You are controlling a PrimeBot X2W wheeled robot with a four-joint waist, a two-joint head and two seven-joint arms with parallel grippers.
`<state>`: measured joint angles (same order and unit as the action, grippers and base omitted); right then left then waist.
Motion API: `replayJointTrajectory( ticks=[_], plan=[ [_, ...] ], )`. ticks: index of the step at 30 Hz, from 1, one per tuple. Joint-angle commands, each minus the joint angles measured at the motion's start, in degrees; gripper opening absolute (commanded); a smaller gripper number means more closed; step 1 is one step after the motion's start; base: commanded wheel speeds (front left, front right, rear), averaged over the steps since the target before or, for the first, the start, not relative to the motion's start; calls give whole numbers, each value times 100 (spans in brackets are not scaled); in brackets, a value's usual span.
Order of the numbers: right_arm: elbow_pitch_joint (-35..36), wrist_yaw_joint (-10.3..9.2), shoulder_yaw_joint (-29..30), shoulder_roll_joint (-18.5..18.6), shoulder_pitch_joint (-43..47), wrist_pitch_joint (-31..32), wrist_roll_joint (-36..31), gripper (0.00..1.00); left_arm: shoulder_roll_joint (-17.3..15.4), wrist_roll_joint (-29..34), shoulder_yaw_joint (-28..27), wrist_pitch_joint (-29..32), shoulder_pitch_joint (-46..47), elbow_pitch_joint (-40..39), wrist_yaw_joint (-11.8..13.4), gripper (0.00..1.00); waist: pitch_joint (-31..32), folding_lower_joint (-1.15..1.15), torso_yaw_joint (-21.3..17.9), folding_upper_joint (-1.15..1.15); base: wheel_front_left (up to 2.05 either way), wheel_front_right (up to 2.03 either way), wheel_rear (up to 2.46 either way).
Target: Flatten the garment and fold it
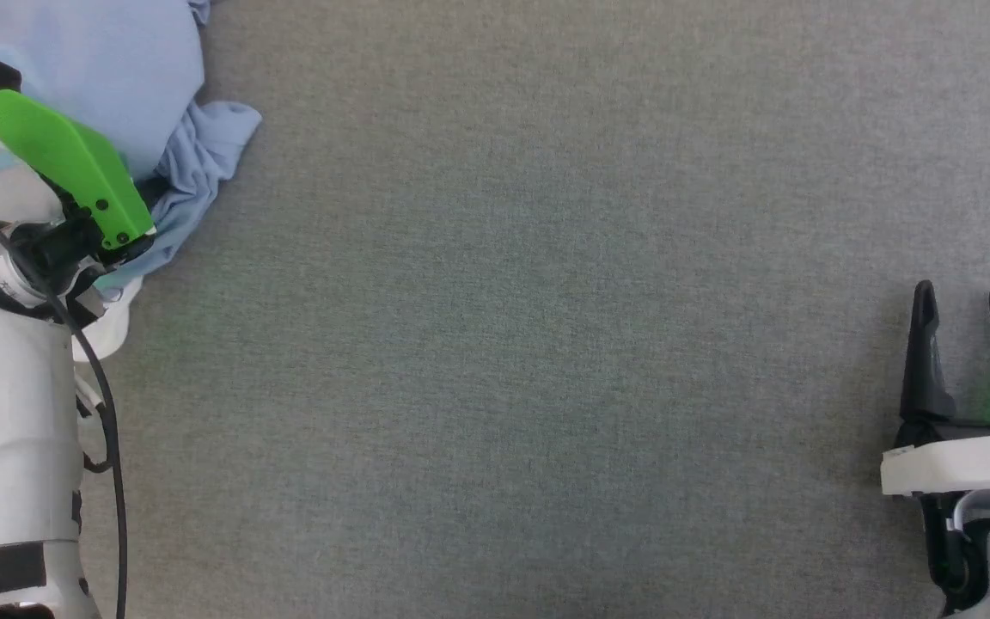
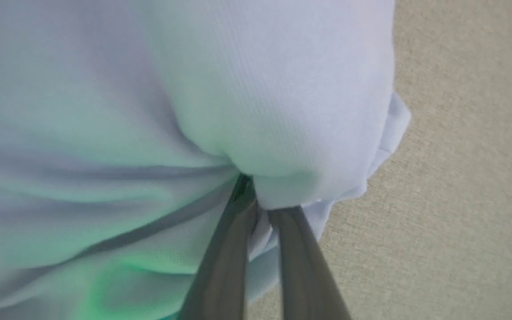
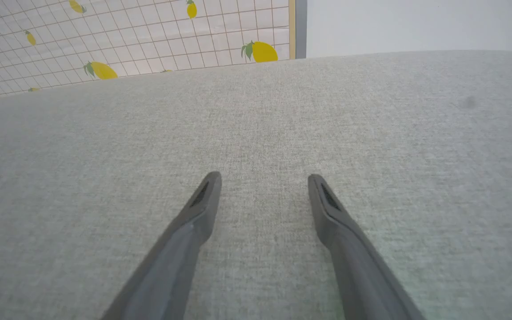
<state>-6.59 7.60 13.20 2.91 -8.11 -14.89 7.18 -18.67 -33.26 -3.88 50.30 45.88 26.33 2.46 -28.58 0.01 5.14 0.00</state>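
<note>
The garment (image 1: 117, 69) is a light blue shirt lying bunched at the far upper left of the grey surface, with a white edge near my left wrist. My left arm with its green bracket reaches over it. In the left wrist view the cloth (image 2: 194, 111) is close up, and my left gripper (image 2: 262, 202) is shut on a fold of the garment, its tips buried in the fabric. My right gripper (image 1: 963, 314) rests at the lower right, far from the shirt, open with nothing between its fingers (image 3: 207, 195).
A grey fabric surface (image 1: 546, 344) stretches wide between the two arms. Beyond its far edge, the right wrist view shows a tiled wall with lemon prints (image 3: 127, 40) and a plain white wall (image 3: 416, 22).
</note>
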Motion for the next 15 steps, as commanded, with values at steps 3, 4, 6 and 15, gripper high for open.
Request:
replayJointTrajectory(
  ticks=[3,4,6,15],
  plan=[
    [-163,-11,-92,-3,0,-11,107,100,-69,-102,-58,-137,56,-14,-146,0,432,-1,60,0,0,0,0],
    [-191,-11,-113,-3,8,-11,131,100,-75,-135,-78,-176,66,-41,-189,0,504,-1,59,0,0,0,0],
    [-259,-11,-150,-3,37,-11,185,100,-84,-175,-85,-279,83,-109,-299,0,693,-1,57,0,0,0,0],
    [-421,-11,-30,-3,321,-11,304,100,-162,28,338,-812,304,-607,-783,0,1536,-1,18,0,0,0,0]
  ],
)
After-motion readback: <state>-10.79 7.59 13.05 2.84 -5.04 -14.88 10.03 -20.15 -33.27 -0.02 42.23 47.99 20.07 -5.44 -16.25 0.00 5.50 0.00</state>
